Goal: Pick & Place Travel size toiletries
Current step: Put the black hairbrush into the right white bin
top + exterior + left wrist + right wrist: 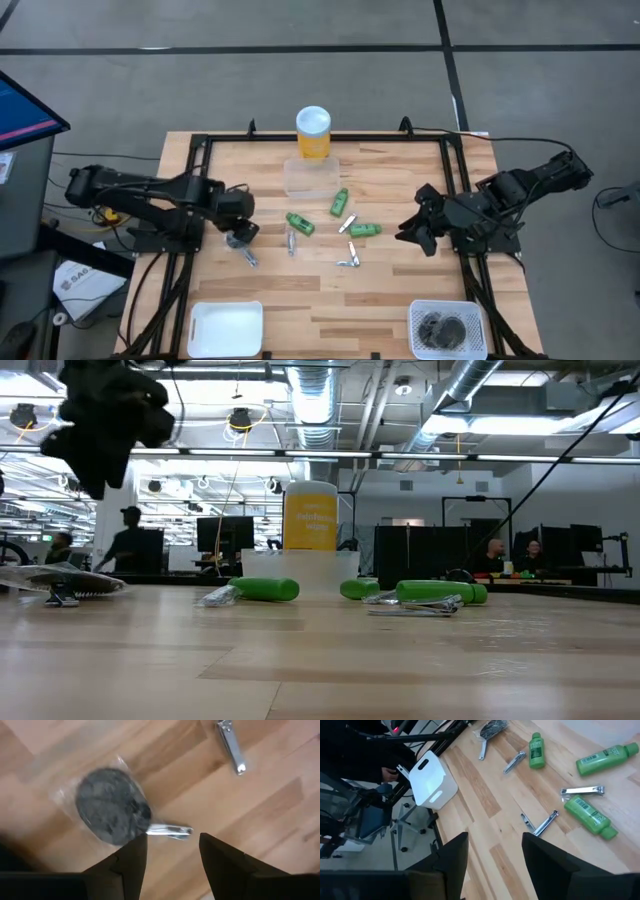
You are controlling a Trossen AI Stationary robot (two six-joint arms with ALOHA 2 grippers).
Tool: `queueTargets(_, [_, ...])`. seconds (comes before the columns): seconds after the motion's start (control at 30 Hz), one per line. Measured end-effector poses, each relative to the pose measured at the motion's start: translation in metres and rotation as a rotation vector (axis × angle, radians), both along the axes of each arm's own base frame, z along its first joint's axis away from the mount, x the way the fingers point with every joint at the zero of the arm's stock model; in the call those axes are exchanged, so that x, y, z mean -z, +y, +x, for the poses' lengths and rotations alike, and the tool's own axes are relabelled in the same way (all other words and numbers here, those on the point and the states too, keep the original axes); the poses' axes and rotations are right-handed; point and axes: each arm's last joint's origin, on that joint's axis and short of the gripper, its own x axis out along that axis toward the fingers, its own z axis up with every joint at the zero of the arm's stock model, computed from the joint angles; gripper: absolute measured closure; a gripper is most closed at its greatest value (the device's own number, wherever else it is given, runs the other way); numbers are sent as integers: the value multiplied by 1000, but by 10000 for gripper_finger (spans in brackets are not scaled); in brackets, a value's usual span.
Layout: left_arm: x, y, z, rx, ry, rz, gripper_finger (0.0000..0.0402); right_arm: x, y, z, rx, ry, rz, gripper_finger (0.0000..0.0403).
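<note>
Three bright green tubes (pixel 300 223) (pixel 340 201) (pixel 363 230) lie on the wooden table among several silvery clippers (pixel 348 263). My left gripper (pixel 172 855) is open and hovers above a dark grey round piece (pixel 112 812) that lies in clear wrap with a clipper (pixel 170 831) beside it. It touches neither. Another clipper (pixel 231 745) lies farther off. In the low view the left gripper (pixel 105 420) is well above the wrapped piece (pixel 60 582). My right gripper (pixel 495 855) is open at the table's right side (pixel 420 232), apart from the tubes (pixel 590 816).
A tall yellow white-lidded cylinder (pixel 313 132) stands at the far edge behind a clear box (pixel 311 177). A white bin (pixel 226 328) sits at the near left. A white basket (pixel 447 310) at the near right holds dark round pieces. A black frame (pixel 455 190) borders the table.
</note>
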Motion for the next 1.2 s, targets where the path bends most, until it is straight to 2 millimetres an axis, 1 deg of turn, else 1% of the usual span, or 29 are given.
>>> queueTargets(0.13, [-6,-13,-12,-61,5,-41,225,1,0,-1,-18,10,-29,223])
queueTargets(0.23, [-6,-17,-21,-99,57,-20,223,2,-1,-1,-27,20,-44,226])
queueTargets(0.33, [-4,-20,-25,-99,102,-11,208,3,-1,-2,-34,26,-55,227])
queueTargets(0.47, [10,-28,-25,-48,167,-20,163,3,-1,-2,-47,33,-75,226])
queueTargets(0.6, [29,-39,-23,107,273,-30,118,3,-1,-2,-55,35,-84,226])
queueTargets(0.7, [39,-44,-21,185,324,12,100,4,-1,-3,-66,36,-98,228])
queueTargets(0.87, [49,-51,-13,221,322,114,95,4,-1,-3,-67,47,-102,231])
queueTargets(1.03, [59,-61,-9,260,370,113,102,5,-1,-3,-79,52,-90,231])
queueTargets(1.2, [71,-66,-4,294,416,169,105,5,-1,-4,-74,57,-73,232])
